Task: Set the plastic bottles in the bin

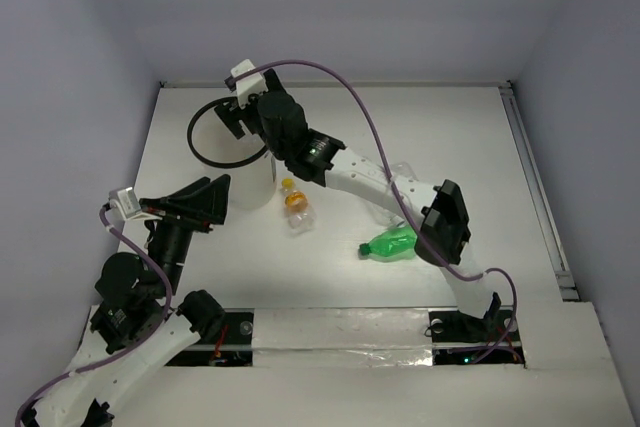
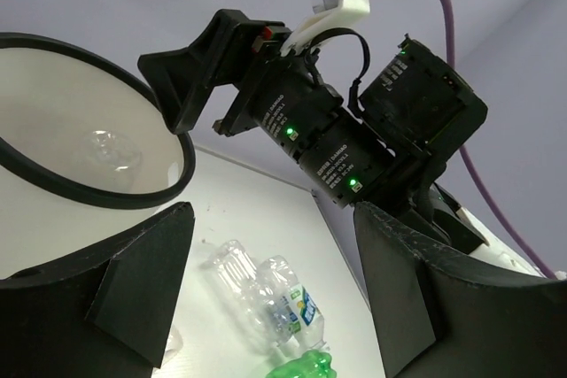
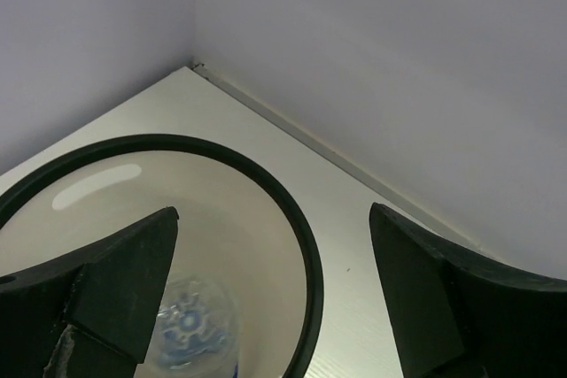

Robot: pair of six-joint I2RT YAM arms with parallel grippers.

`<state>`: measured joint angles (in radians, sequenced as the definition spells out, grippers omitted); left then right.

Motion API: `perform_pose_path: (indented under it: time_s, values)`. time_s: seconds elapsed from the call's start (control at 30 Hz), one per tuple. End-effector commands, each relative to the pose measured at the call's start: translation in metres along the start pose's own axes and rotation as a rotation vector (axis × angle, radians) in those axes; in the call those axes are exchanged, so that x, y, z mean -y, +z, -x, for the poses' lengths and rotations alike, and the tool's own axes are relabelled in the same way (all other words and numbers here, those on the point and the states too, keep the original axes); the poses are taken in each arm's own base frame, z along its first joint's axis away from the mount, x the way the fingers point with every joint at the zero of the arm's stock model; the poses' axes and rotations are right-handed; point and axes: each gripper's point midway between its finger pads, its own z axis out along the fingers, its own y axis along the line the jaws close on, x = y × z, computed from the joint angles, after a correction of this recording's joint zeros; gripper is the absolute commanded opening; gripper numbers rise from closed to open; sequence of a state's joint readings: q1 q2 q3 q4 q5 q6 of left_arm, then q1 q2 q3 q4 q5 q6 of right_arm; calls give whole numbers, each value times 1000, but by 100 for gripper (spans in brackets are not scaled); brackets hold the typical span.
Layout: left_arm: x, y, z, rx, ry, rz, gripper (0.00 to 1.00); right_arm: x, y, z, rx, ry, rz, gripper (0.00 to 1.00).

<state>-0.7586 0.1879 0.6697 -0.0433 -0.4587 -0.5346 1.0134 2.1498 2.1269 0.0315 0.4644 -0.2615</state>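
The bin (image 1: 200,152), a white bucket with a black ring rim, stands at the back left. My right gripper (image 1: 232,119) hangs open over its mouth with nothing between its fingers. In the right wrist view the rim (image 3: 306,236) curves under the gripper (image 3: 273,214), and a clear bottle (image 3: 190,334) lies at the bottom. On the table lie a tiny orange bottle (image 1: 295,202), a green bottle (image 1: 390,244) and clear bottles (image 2: 257,285), one with a blue-and-white label (image 2: 299,307). My left gripper (image 1: 218,204) is open and empty beside the bin's near side.
The right arm (image 1: 360,179) stretches diagonally across the table and covers part of the clear bottles. Grey walls close the table at the back and both sides. A metal rail (image 1: 535,182) runs along the right edge.
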Motion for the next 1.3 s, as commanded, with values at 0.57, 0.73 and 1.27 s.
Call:
perform_pose_path:
  time_s: [0.57, 0.73, 1.27]
  values:
    - [-23, 51, -124, -319, 115, 103, 6, 91, -132, 67, 106, 387, -127, 7]
    - [-60, 61, -178, -434, 195, 230, 11, 116, -201, 33, 70, 515, -99, 3]
    - [-121, 68, -263, -588, 374, 475, 88, 94, -302, -76, -115, 641, 88, 8]
